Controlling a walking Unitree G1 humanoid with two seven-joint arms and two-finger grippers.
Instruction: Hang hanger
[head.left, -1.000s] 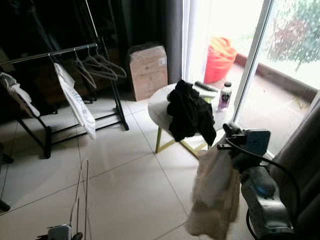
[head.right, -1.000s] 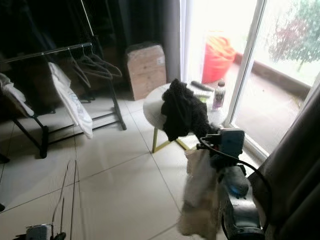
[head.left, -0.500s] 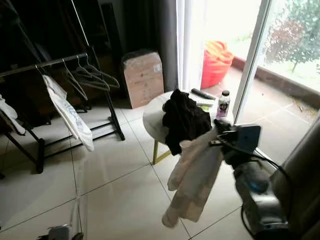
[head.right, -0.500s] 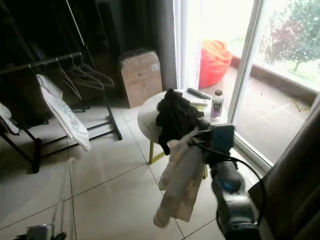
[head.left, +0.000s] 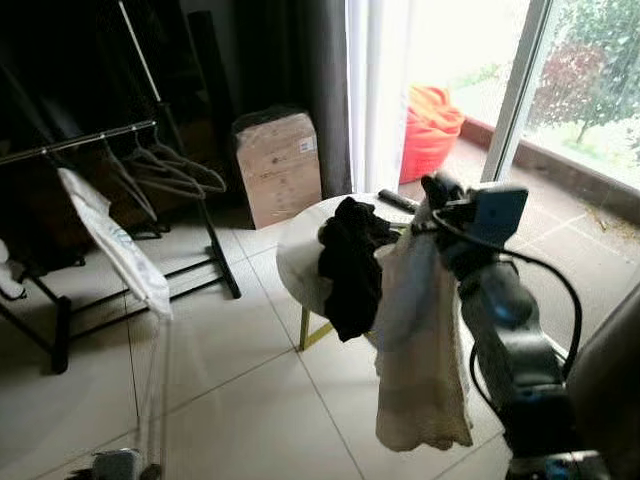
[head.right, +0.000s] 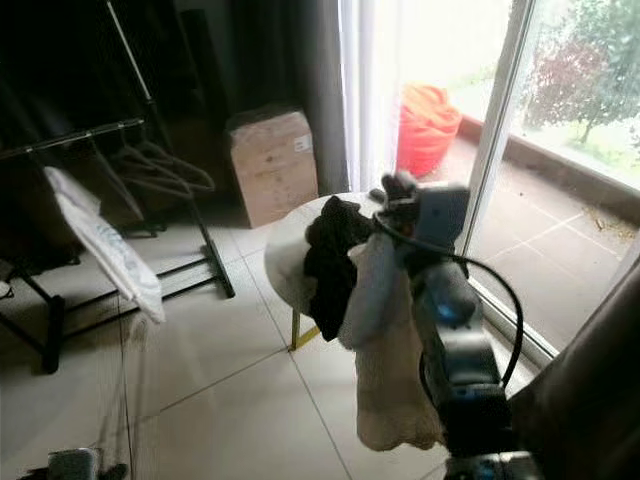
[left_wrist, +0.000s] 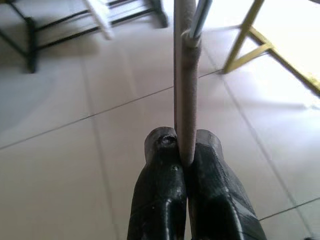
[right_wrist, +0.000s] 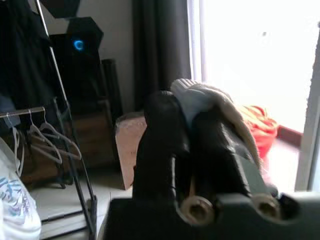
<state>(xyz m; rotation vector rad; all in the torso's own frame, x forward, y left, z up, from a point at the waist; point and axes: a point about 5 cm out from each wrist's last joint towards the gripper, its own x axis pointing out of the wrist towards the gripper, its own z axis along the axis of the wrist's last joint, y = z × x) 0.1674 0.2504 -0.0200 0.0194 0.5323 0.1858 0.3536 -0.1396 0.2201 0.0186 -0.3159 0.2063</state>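
Observation:
My right gripper (head.left: 437, 196) is raised at chest height and shut on a cream garment (head.left: 420, 340), which hangs down in front of the round table (head.left: 296, 250). In the right wrist view its fingers (right_wrist: 162, 125) pinch the cream cloth (right_wrist: 212, 97). Low at my left, the left gripper (left_wrist: 181, 147) is shut on the thin padded bar of a hanger (left_wrist: 186, 90) that stands upright above the floor. The clothes rack (head.left: 90, 140) stands at the far left with several bare hangers (head.left: 170, 172) and a white garment (head.left: 115, 245).
A black garment (head.left: 350, 262) drapes over the white table with yellow legs. A cardboard box (head.left: 275, 165) stands by the dark curtain. A red bag (head.left: 432, 122) lies beyond the glass sliding door (head.left: 520, 90). Tiled floor lies open between me and the rack.
The right arm has lifted the cream garment from low at my right up to chest height. The view has shifted, with the rack now further left.

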